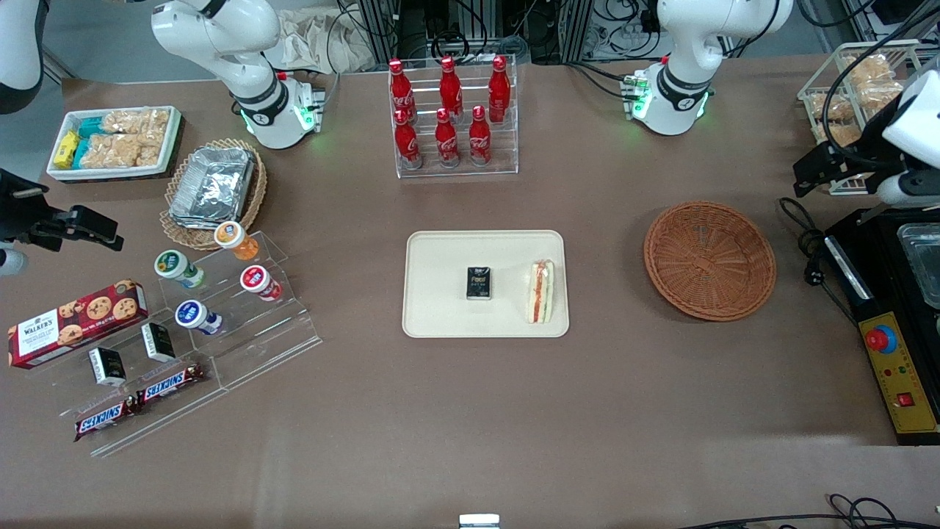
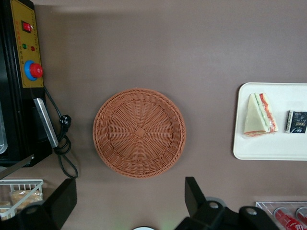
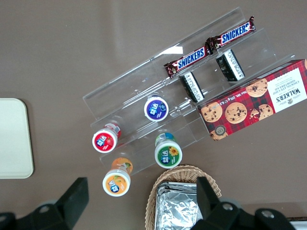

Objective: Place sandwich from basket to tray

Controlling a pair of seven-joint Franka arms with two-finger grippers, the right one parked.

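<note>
The sandwich (image 1: 541, 291) already lies on the tray (image 1: 440, 250), close to the tray edge that faces the basket (image 1: 709, 260), and it stands on one of its sides so that the red, orange and green layers show upward. Beside it on the same tray is a small black box (image 1: 479, 283), apart from the sandwich and not touching it. The basket is empty, as the wrist view shows clearly, and it sits on the brown desk (image 1: 470, 411) well apart from the tray, toward the working arm's end. The tool (image 2: 129, 201) hangs high above the desk near the basket rim; its two fingers (image 2: 194, 191) are spread wide and hold nothing. I judge that the task is done, or nearly so, because the sandwich is fully inside the tray rim. About handling: the sandwich looks light and soft, the white bread will dent under strong pressure, and the filling may slide out if it is squeezed on the layered edge. If it must be taken again, I think the best hold is across the two flat bread faces, near the middle of the wedge, with a gentle closing only. It seems to have a clear wrap, which could be a little slippery, but I cannot be sure.
</note>
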